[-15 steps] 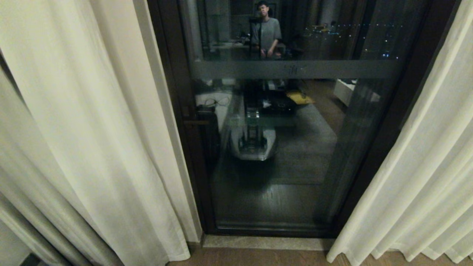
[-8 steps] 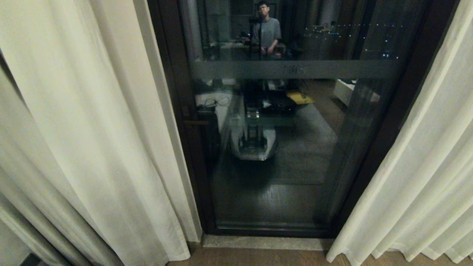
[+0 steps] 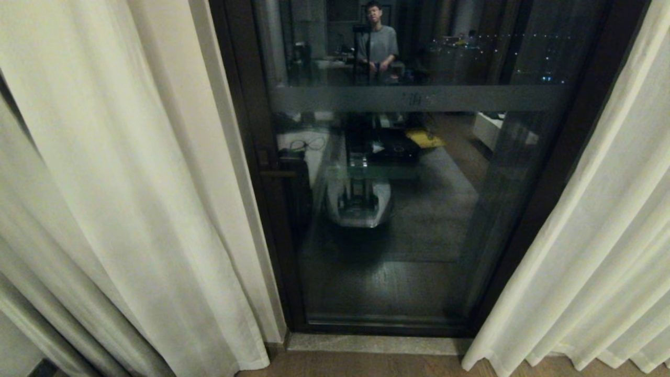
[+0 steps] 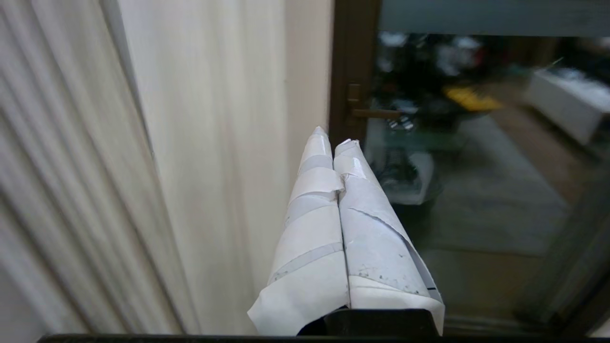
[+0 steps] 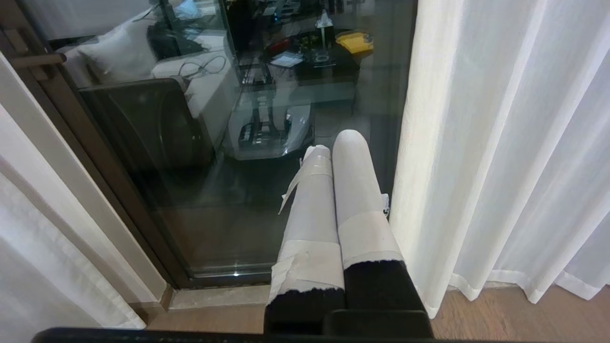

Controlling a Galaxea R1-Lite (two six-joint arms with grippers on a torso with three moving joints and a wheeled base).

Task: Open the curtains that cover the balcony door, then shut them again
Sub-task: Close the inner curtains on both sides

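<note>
Curtains parted, door bare, both grippers empty.
The cream-white pleated fabric curtains (image 3: 120,173) hang drawn back on both sides of the tall dark-framed glass balcony door (image 3: 398,220), whose glass reflects a person standing in a room. The left gripper (image 4: 332,136) points level at the door frame's edge, just beside the left panel, its tape-wrapped fingers (image 4: 310,228) pressed together. The right gripper (image 5: 337,142) points level toward the door's lower glass, fingers together, close beside the right panel.

Probably a home: curtains (image 3: 120,173) flank balcony door (image 3: 398,209).
</note>
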